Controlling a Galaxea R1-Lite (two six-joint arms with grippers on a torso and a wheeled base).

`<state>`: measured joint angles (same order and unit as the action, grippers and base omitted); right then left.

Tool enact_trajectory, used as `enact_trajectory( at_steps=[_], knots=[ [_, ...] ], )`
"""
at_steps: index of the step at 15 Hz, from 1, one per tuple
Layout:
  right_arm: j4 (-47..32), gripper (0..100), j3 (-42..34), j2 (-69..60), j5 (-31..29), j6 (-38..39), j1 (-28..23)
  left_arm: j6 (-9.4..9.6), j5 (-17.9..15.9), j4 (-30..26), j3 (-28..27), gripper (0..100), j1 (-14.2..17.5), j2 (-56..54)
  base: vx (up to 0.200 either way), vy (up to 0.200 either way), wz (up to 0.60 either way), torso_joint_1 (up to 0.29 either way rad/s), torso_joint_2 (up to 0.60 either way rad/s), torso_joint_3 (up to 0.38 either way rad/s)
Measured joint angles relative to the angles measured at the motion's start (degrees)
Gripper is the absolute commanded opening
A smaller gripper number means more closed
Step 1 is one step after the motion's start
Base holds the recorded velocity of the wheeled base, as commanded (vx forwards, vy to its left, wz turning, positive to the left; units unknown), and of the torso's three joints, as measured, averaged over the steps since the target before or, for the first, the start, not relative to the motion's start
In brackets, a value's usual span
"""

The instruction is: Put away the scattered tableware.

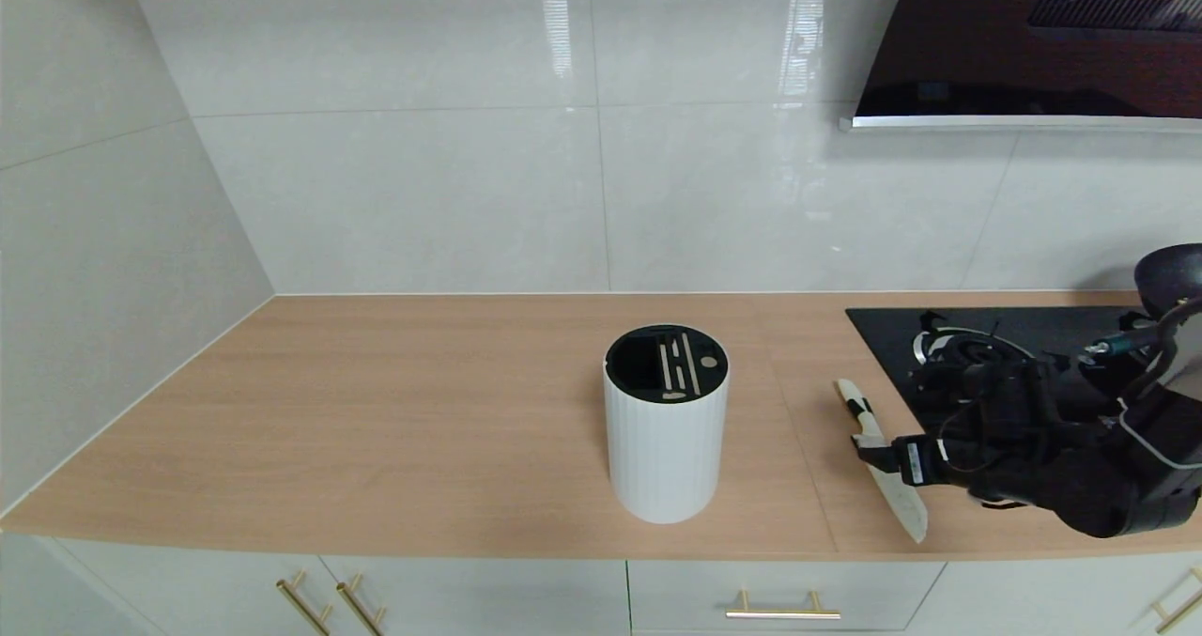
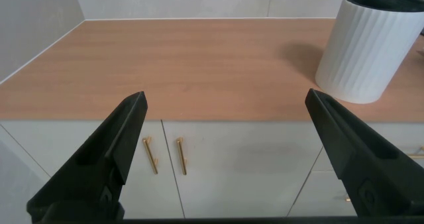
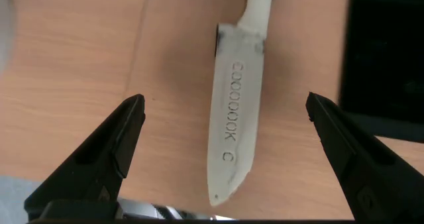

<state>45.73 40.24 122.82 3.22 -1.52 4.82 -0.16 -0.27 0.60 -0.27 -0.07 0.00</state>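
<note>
Knife (image 3: 233,118), embossed lettering on blade, countertop (image 3: 79,85), right tool (image 3: 224,103) spread above

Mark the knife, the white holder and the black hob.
knife (image 3: 235,124), right wrist view, middle of the blade.
white holder (image 1: 667,457), head view, ribbed side wall.
black hob (image 1: 883,335), head view, bare glass surface.

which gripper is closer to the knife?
Right. The right gripper sits open directly above the knife; the left gripper is off the counter's front edge, farther away than the white holder.
</note>
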Motion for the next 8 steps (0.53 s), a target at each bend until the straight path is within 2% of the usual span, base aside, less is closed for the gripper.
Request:
enact_trajectory(
  at_steps=[3,8],
  knots=[
    [7.5,100,0.1,5.0,-1.9,-0.4,0.7,0.00,0.0,0.0,0.0,100,0.0,0.0,0.000,0.000,0.00,0.000,0.00,0.000],
    [12.9,100,2.4,10.5,-4.2,-0.5,1.8,0.00,0.0,0.0,0.0,100,0.0,0.0,0.000,0.000,0.00,0.000,0.00,0.000]
  ],
)
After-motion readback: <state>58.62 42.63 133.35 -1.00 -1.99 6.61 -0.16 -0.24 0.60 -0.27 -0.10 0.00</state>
